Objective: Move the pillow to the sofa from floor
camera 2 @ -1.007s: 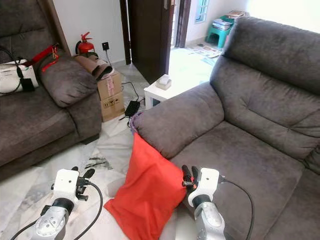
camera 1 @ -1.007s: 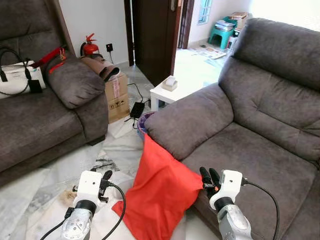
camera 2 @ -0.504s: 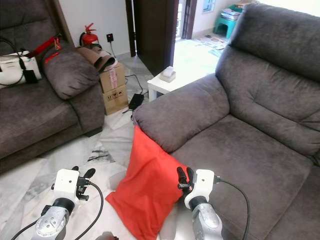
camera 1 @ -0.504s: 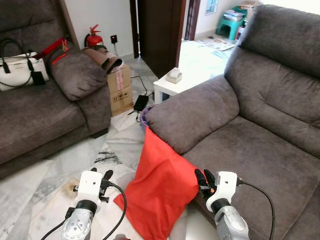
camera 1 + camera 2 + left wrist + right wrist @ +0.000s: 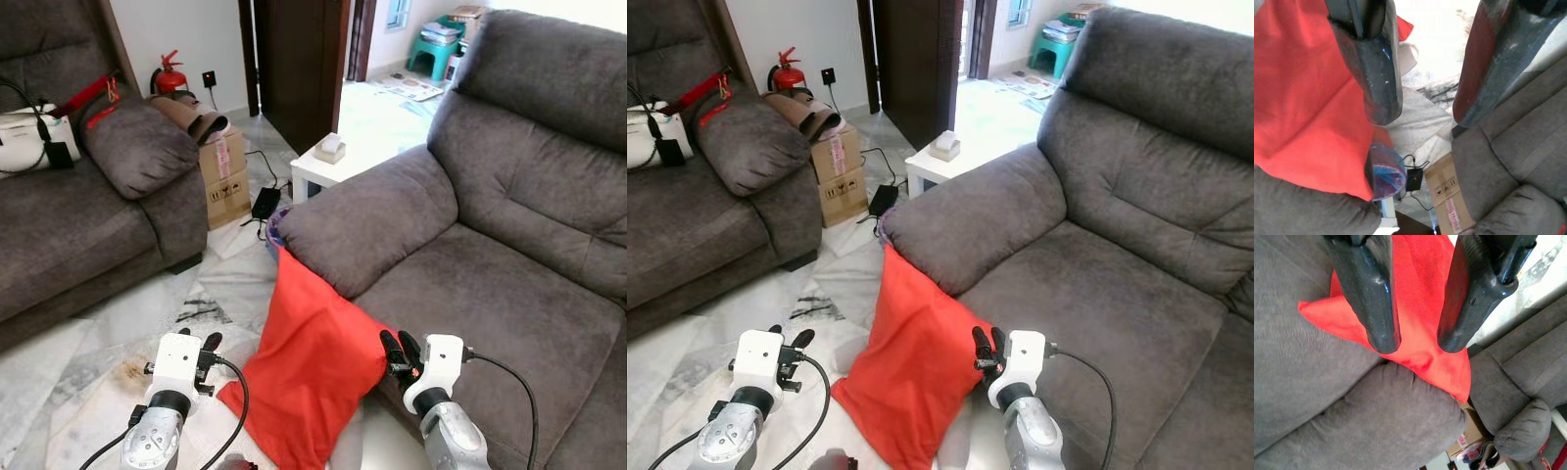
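The red pillow [image 5: 313, 367] stands on the marble floor [image 5: 118, 333], leaning against the front of the near grey sofa [image 5: 509, 284], its top corner tucked up under the armrest; the right hand [image 5: 400, 350] hovers just beside its right edge, fingers spread — the wrist view shows the red cloth between and beyond them, not pinched; the left hand [image 5: 208, 345] sits to the pillow's left, near its lower corner, fingers likewise spread and empty; farther off stand a small white table [image 5: 328, 171], a cardboard box [image 5: 227, 176] and a second sofa [image 5: 78, 215] at the left.
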